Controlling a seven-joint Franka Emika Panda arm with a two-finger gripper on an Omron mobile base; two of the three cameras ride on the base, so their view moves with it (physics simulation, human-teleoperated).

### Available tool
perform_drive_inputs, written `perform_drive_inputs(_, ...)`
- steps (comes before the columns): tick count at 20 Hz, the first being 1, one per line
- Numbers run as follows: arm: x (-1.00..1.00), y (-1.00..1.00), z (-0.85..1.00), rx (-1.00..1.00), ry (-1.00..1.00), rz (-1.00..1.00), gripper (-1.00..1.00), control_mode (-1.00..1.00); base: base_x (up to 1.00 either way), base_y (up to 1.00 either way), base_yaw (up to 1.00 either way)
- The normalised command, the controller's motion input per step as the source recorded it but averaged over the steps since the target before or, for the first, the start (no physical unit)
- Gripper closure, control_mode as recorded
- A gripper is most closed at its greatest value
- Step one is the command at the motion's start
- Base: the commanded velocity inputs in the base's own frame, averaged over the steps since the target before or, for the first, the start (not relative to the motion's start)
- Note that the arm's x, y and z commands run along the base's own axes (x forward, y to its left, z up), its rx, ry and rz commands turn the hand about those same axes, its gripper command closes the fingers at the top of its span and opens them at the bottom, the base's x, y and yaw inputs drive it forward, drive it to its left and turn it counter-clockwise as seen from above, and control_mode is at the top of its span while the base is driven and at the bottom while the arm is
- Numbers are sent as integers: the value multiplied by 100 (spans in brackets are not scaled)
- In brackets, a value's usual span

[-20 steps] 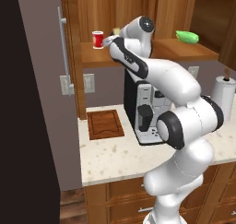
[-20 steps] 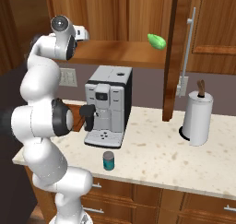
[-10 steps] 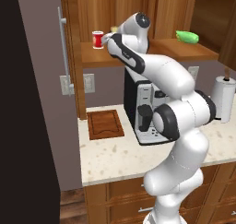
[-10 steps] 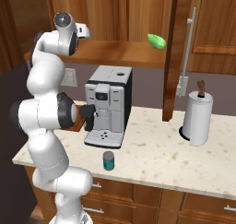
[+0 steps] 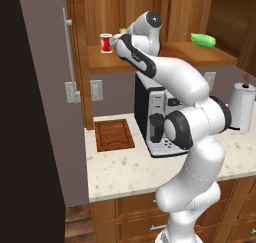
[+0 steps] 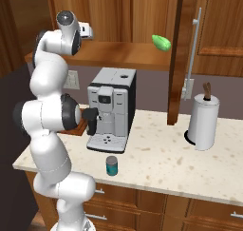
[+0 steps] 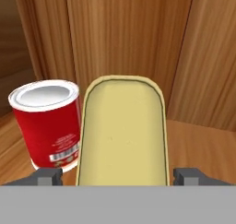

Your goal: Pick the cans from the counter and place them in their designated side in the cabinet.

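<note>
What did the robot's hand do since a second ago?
The gripper opened and let go of the yellow-topped can, which now stands on the cabinet shelf beside the red can. The arm barely moved. The teal can stayed on the counter, the green thing on the shelf.

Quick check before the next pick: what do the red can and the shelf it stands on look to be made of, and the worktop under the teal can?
Red can: likely metal, going by its pale, smooth rimmed lid; glossy red printed wrap with a barcode. Shelf board: wood or veneer, brown with visible grain, satin sheen. Counter under the teal can: looks like polished stone, beige with dark speckles. It is all rendered, so these are impressions only.
</note>
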Motion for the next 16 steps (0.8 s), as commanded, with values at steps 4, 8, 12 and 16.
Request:
perform_drive_inputs(4,2,0,0,0,0,0,-100,-100,0,0,0)
perform_drive_inputs(8,0,0,0,0,-4,2,-100,-100,0,0,0)
perform_drive_inputs(12,0,0,0,0,-5,4,-100,-100,0,0,0)
perform_drive_inputs(16,-2,-6,3,0,-9,6,-100,-100,0,0,0)
